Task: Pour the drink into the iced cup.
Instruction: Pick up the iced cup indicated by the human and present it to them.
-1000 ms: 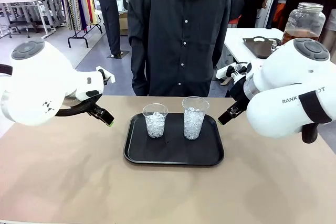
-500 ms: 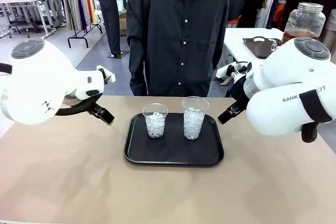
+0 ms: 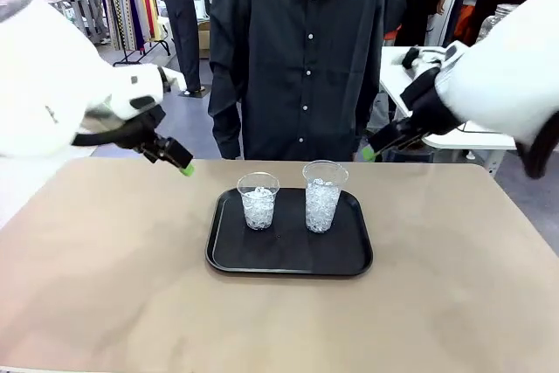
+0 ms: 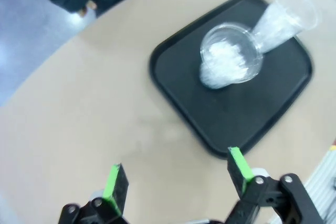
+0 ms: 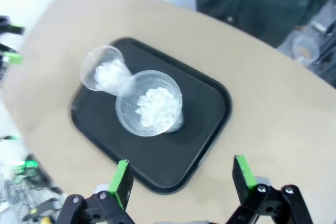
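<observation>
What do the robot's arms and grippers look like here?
Both arms, left arm and right arm, have bulky glossy white shells with black joints. The left gripper and right gripper are black two-finger units with bright green pads.

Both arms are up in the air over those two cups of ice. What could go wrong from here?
The shorter cup and taller cup stand close together on the black tray, so the open left tool or right tool might knock one while reaching for the other. The taller cup's ice sits well below its rim, but pouring too much may overflow it. The person stands close behind.
</observation>
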Controlling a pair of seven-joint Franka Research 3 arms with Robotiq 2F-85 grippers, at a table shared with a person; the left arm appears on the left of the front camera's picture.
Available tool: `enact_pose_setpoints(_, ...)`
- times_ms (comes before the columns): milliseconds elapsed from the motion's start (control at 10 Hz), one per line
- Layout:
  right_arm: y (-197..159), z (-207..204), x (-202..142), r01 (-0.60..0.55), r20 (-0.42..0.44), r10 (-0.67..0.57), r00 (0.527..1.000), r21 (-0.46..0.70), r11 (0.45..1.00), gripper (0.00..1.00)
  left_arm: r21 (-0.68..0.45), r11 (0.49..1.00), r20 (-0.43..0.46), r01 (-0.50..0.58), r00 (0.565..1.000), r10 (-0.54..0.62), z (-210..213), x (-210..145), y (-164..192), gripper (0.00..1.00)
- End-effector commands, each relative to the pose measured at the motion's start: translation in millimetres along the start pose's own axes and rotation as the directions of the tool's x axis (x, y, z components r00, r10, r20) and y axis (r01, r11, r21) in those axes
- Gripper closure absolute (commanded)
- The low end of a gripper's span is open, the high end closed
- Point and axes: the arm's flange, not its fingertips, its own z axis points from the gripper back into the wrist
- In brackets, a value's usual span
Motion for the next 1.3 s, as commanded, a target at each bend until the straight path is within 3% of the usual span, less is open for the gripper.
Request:
enact_pose_setpoints(0, -31, 13, 0, 0.065, 0.005, -0.068, 0.998, 0.187, 0.98, 0.0, -0.179, 0.978, -0.003, -0.108, 0.994, 0.109, 14, 2, 29, 0.0)
enact_pose_setpoints(200, -59, 21, -4, 0.156, 0.011, -0.175, 0.985, 0.393, 0.906, 0.0, -0.314, 0.93, -0.016, -0.191, 0.98, 0.196, 11, 1, 50, 0.0)
enact_pose_setpoints(400, -76, 20, -6, 0.195, 0.0, -0.223, 0.975, 0.489, 0.85, 0.0, -0.415, 0.872, -0.037, -0.259, 0.963, 0.269, 5, -1, 68, 0.0)
enact_pose_setpoints(600, -81, 19, -5, 0.195, 0.0, -0.226, 0.974, 0.506, 0.84, 0.0, -0.439, 0.855, -0.042, -0.276, 0.957, 0.287, 3, 0, 76, 0.0)
enact_pose_setpoints(700, -76, 19, -5, 0.155, 0.003, -0.174, 0.985, 0.442, 0.883, 0.0, -0.357, 0.911, -0.014, -0.206, 0.976, 0.215, 7, -1, 69, 0.0)
enact_pose_setpoints(800, -79, 25, -15, 0.215, -0.005, -0.247, 0.969, 0.511, 0.833, 0.0, -0.424, 0.86, -0.044, -0.286, 0.954, 0.296, 6, -8, 72, 0.0)
enact_pose_setpoints(1100, -80, 20, -14, 0.226, -0.033, -0.24, 0.97, 0.483, 0.846, 0.0, -0.424, 0.86, -0.044, -0.286, 0.954, 0.296, 6, -8, 72, 0.0)
enact_pose_setpoints(1200, -85, 18, -8, 0.307, -0.065, -0.325, 0.943, 0.545, 0.781, 0.0, -0.398, 0.872, -0.053, -0.286, 0.956, 0.289, 5, -7, 73, 0.0)
